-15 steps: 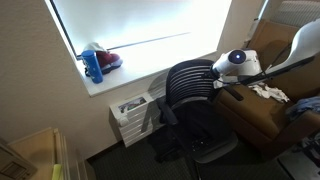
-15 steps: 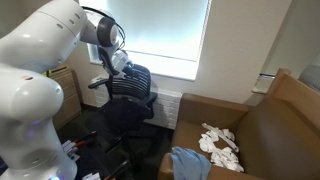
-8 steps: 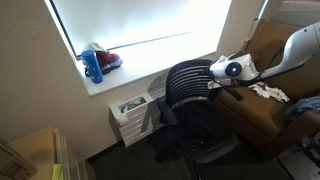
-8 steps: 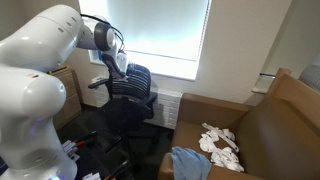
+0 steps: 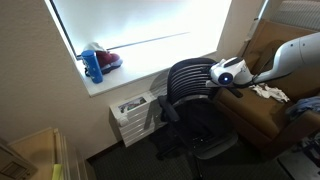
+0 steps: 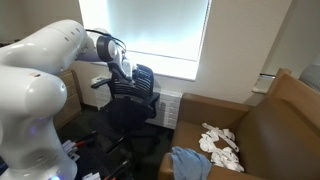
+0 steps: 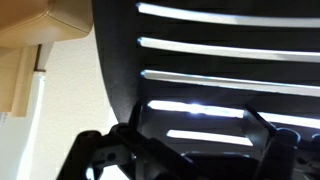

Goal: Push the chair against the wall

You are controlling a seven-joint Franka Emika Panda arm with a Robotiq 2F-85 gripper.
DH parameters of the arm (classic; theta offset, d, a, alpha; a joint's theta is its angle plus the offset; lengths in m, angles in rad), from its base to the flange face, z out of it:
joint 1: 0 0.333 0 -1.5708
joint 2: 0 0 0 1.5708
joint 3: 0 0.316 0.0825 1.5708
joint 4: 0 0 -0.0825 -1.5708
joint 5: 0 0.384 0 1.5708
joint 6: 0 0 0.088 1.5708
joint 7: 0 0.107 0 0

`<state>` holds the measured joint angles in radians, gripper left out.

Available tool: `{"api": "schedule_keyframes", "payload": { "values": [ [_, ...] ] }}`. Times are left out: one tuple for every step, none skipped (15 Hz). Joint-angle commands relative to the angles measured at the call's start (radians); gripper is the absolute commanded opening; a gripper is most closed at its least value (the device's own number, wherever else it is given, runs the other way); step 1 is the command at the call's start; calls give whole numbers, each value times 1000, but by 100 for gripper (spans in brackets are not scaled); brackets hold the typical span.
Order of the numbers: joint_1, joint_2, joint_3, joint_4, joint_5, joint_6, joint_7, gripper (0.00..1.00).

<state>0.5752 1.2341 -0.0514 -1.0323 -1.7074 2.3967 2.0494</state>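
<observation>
The black slatted office chair (image 5: 190,95) stands in front of the bright window and beige wall (image 5: 40,80), with its backrest turned towards the window. It also shows in an exterior view (image 6: 135,92). My gripper (image 5: 214,80) is at the backrest's upper edge, on the side away from the window; it also shows at the backrest in an exterior view (image 6: 127,72). In the wrist view the backrest slats (image 7: 220,60) fill the frame just ahead of my gripper (image 7: 195,150), whose dark fingers (image 7: 128,145) stand apart, open and holding nothing.
A white slotted box unit (image 5: 135,115) stands under the sill beside the chair. A blue bottle (image 5: 93,66) and a red object (image 5: 109,60) sit on the sill. The brown armchair (image 6: 255,125) holds white cloths (image 6: 220,140) and a blue cloth (image 6: 187,162).
My gripper has come closer to the chair's backrest. The chair has shifted slightly.
</observation>
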Motion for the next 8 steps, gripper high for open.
{"api": "schedule_keyframes", "payload": {
  "values": [
    [-15,78,-68,120,-32,-100,81,100],
    [-15,84,-83,127,-29,-132,95,100],
    [-12,95,-95,142,-24,-166,103,100],
    [-5,94,-106,137,-17,-209,107,100],
    [-6,110,-119,159,-13,-257,113,100],
    [-1,115,-128,162,-4,-311,116,100],
    [-1,125,-135,178,6,-365,112,100],
    [0,137,-141,193,16,-426,108,100]
  ]
}}
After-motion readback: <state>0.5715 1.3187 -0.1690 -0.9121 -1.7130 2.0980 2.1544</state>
